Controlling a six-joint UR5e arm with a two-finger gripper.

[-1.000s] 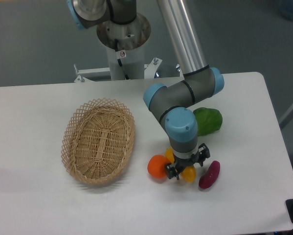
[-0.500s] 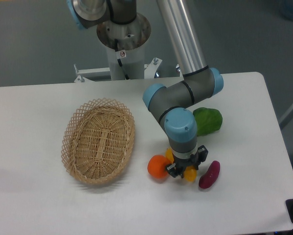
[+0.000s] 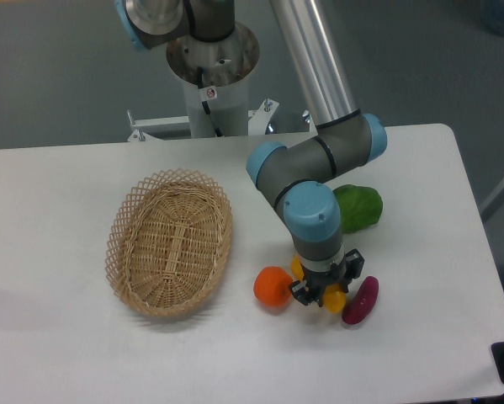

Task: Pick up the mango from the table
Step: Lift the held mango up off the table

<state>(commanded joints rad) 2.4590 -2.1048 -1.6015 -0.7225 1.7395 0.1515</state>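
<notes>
While I hang low over the fruit, step: closing in on the mango (image 3: 331,298), grasp not yet proven.
Pincer: my gripper (image 3: 322,292) straddles the mango, fingers narrow about it; whether they press it I cannot tell.
Mango: on the table (image 3: 66,353), mostly hidden under my wrist, between the orange (image 3: 272,285) and the purple vegetable (image 3: 360,300), close to both.
Others: basket (image 3: 169,242) to one side, green vegetable (image 3: 358,207) behind.
Next: I judge a firm squeeze, then a straight lift, so neither neighbour gets nudged.
</notes>
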